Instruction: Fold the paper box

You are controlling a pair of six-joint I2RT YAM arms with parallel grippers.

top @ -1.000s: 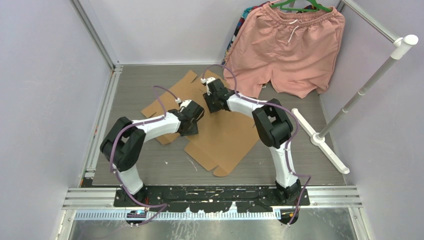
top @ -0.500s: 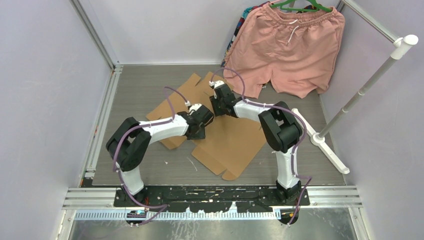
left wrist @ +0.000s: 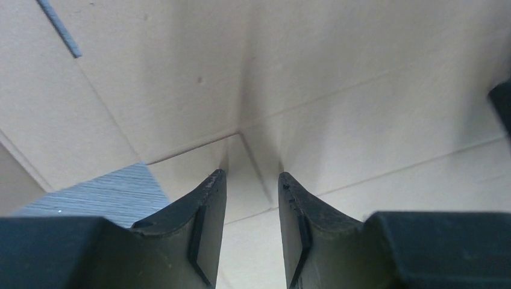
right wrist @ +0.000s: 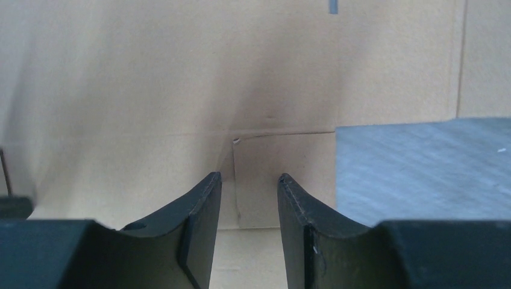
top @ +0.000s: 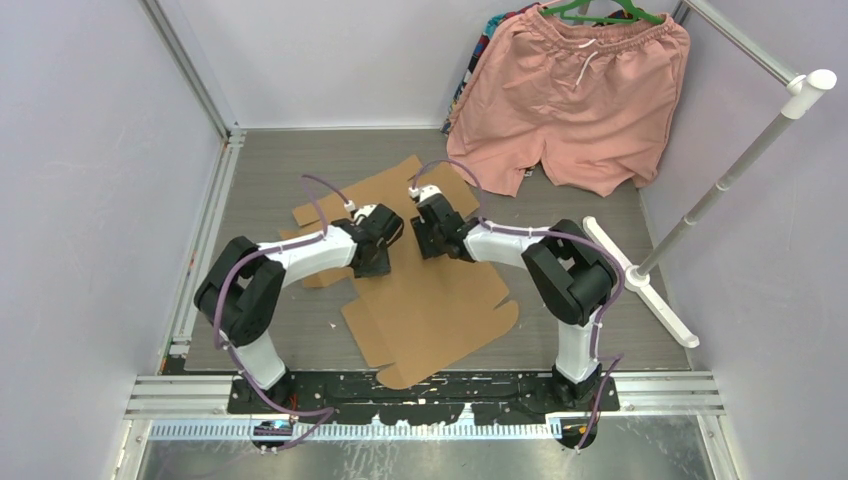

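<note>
A grey counter [top: 270,170] is seen from above, with the paper box [top: 430,310] lying on it as a flat, unfolded sheet of plain brown cardboard. The sheet is spread from about 11 o'clock of the counter's centre down to 6 o'clock near the arm bases, its flaps and notched tabs level with the surface. Pink shorts [top: 575,100] are hung on a green hanger [top: 600,12] at 1 o'clock, their hem just beyond the sheet's far edge. A white stand [top: 740,160] is set at 3 o'clock, well apart from the cardboard.

Both arms are bent inward over the middle of the sheet. The left fingers [top: 375,255] are lowered onto the cardboard at 10 o'clock of its centre and are held apart, a crease junction showing in the gap between them. The right fingers [top: 432,250], just beside them at 12 o'clock, are likewise held apart over a small cut tab, with bare counter visible past the sheet's edge.
</note>
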